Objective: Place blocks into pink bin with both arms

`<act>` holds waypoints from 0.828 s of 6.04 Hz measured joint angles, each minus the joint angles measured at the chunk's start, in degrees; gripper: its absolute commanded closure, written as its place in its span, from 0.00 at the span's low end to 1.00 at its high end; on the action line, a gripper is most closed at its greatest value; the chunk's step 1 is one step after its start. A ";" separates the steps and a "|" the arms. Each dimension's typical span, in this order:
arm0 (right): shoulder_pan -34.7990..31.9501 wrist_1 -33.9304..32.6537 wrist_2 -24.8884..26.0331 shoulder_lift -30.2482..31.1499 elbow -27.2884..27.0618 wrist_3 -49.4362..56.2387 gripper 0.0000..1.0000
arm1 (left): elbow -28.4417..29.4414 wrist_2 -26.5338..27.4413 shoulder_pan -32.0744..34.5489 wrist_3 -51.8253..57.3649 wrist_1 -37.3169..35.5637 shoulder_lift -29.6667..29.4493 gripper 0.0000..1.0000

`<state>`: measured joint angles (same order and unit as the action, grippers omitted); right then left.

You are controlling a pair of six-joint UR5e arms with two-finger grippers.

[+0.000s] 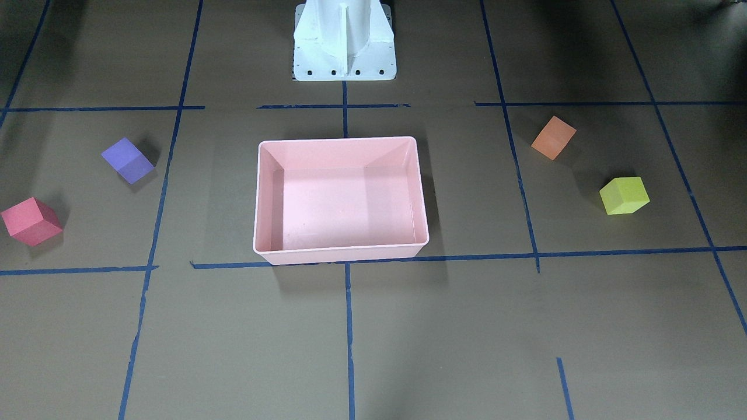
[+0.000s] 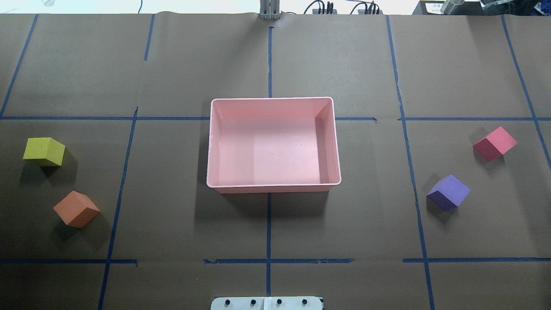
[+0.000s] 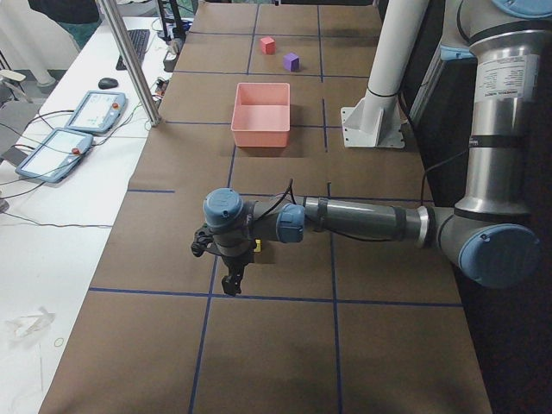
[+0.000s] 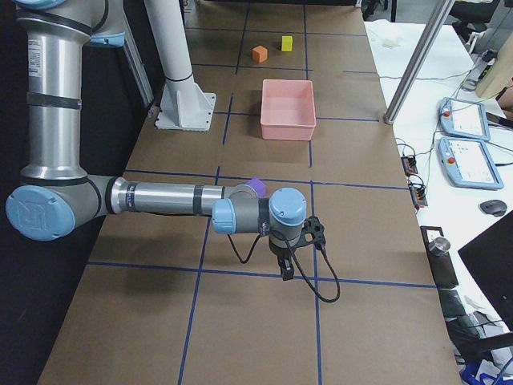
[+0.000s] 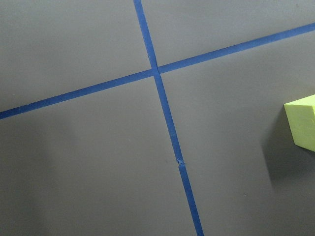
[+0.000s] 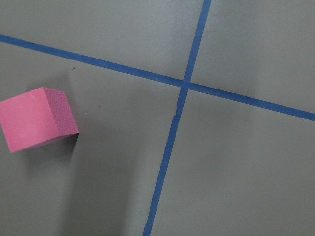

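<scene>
The pink bin (image 2: 273, 186) stands mid-table with nothing in it. The yellow-green block (image 2: 44, 151) and orange block (image 2: 76, 209) lie on the table on my left side. The red block (image 2: 495, 143) and purple block (image 2: 448, 192) lie on my right side. My left gripper (image 3: 231, 283) hangs well above the table near the yellow-green block (image 5: 302, 127). My right gripper (image 4: 286, 269) hangs well above the table near the purple block (image 4: 255, 185), and the red block (image 6: 37, 119) shows in its wrist view. Both grippers show only in the side views, and they are open.
The white pedestal (image 1: 344, 41) stands at the robot's side of the table, behind the bin. Blue tape lines cross the brown table cover. Teach pendants (image 3: 95, 110) and cables lie on the white bench beyond the far edge.
</scene>
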<state>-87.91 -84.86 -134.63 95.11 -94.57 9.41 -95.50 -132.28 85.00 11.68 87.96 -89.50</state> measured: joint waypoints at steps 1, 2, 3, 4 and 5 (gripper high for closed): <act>0.22 0.62 0.02 -0.16 0.11 0.00 0.00 | 0.01 -0.10 -0.05 -0.08 1.06 -2.59 0.00; 0.41 0.87 -0.01 -0.34 0.16 0.00 0.00 | 0.23 -0.32 -0.08 -0.14 2.30 -5.02 0.00; 0.50 1.02 -0.02 -0.41 0.17 0.00 0.00 | -0.36 -0.71 -0.73 -1.04 3.11 -5.91 0.00; 0.57 1.16 -0.02 -0.43 0.21 0.00 0.00 | -1.20 -1.34 -2.64 -6.26 3.65 -6.13 0.00; 0.65 1.24 -0.02 -0.44 0.24 0.00 0.00 | -1.29 -1.82 -5.37 -16.29 6.09 -5.79 0.00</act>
<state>-87.27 -83.62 -134.65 94.66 -94.33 9.40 -96.79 -134.10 79.63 -4.62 94.04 -95.30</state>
